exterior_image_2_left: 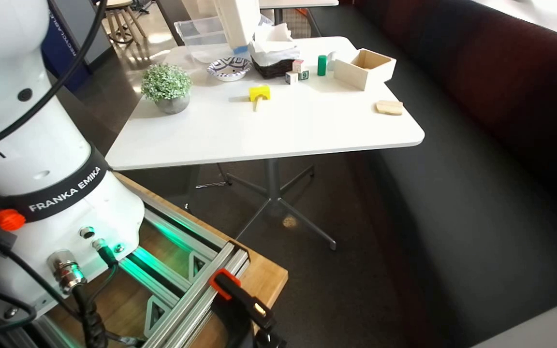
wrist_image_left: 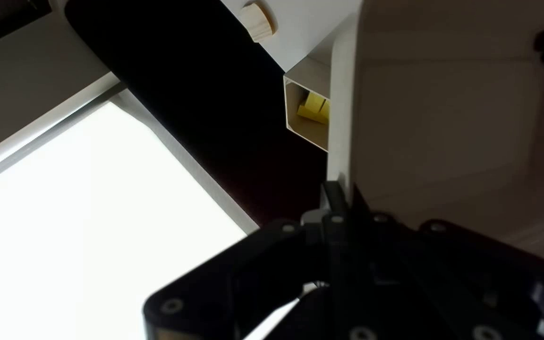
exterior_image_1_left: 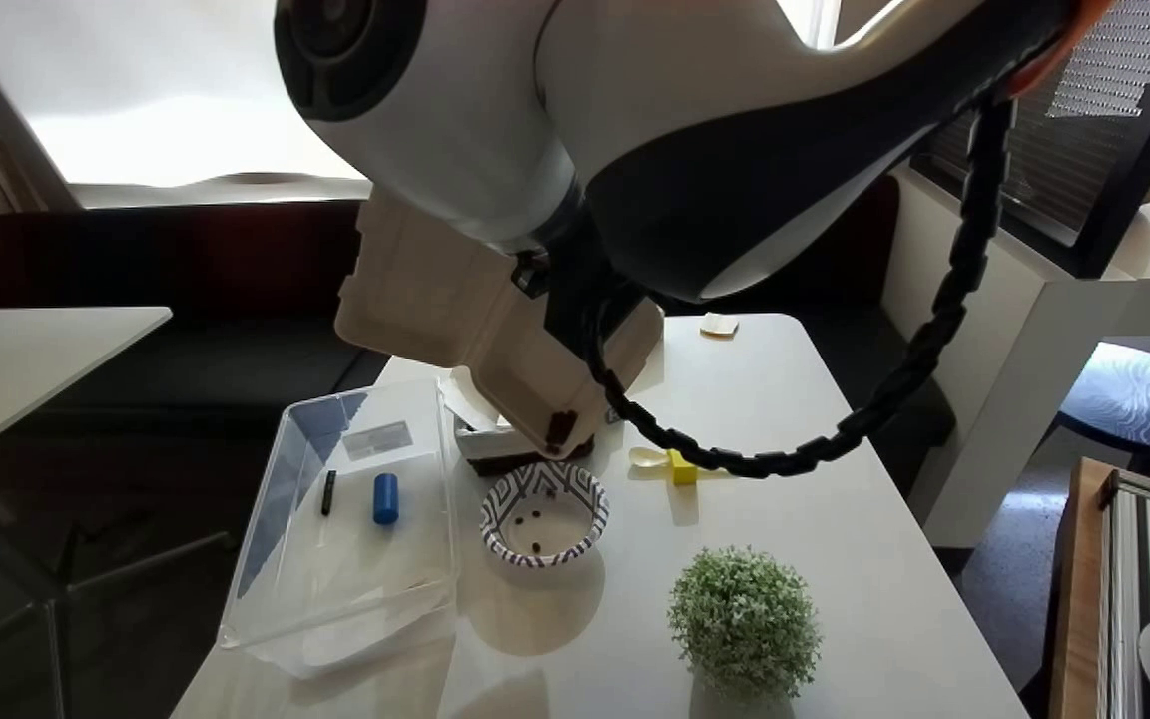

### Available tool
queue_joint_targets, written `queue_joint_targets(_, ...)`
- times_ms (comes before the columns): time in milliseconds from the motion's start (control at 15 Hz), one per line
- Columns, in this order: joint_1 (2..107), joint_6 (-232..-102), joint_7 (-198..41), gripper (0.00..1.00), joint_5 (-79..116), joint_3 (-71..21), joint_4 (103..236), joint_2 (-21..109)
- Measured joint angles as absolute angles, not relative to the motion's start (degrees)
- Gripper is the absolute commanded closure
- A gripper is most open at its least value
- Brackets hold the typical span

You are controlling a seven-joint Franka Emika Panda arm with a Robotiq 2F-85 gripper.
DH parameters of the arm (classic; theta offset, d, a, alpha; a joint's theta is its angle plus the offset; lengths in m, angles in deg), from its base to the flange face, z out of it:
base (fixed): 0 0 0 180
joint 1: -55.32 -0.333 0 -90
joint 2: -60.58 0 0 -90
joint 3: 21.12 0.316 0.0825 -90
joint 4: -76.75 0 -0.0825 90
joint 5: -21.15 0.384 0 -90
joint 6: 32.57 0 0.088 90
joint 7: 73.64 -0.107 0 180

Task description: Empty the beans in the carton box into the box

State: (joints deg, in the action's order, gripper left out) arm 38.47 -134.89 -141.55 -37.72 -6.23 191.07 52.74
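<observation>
Beans [exterior_image_1_left: 561,428] lie as a dark clump in the lowest corner of the carton box [exterior_image_1_left: 415,280], which hangs tilted and unfolded in an exterior view, that corner near the patterned bowl [exterior_image_1_left: 565,524]; a few more beans sit in the bowl. How the carton box is held shows in the wrist view: the gripper [wrist_image_left: 344,190] is clamped narrow on its thin wall, a spot the arm [exterior_image_1_left: 480,150] hides in an exterior view. Where the beans show, the clear bin [exterior_image_1_left: 365,569] also gives up its contents, a blue cylinder [exterior_image_1_left: 385,498] and a black marker [exterior_image_1_left: 328,492], and the round end of a spoon [exterior_image_1_left: 648,457] appears near a yellow block [exterior_image_1_left: 682,469]. In an exterior view 3 toy cubes [exterior_image_2_left: 303,75], a green cylinder [exterior_image_2_left: 322,65] and a wooden box [exterior_image_2_left: 350,76] stand in plain sight past the basket [exterior_image_2_left: 272,71] of napkins [exterior_image_2_left: 276,50], and the grey pot [exterior_image_2_left: 174,105] shows under the plant [exterior_image_2_left: 166,81]. Just the wrist view looks inside the wooden box, where yellow blocks [wrist_image_left: 317,107] lie.
</observation>
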Motion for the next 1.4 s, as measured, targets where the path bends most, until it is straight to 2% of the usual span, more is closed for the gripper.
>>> queue_joint_targets(600,38.0,-133.96,-141.4,0.99,-37.68,-6.15,190.62,52.74)
queue_joint_targets(1400,35.62,-124.39,-141.41,0.99,-37.52,-5.0,186.61,50.4)
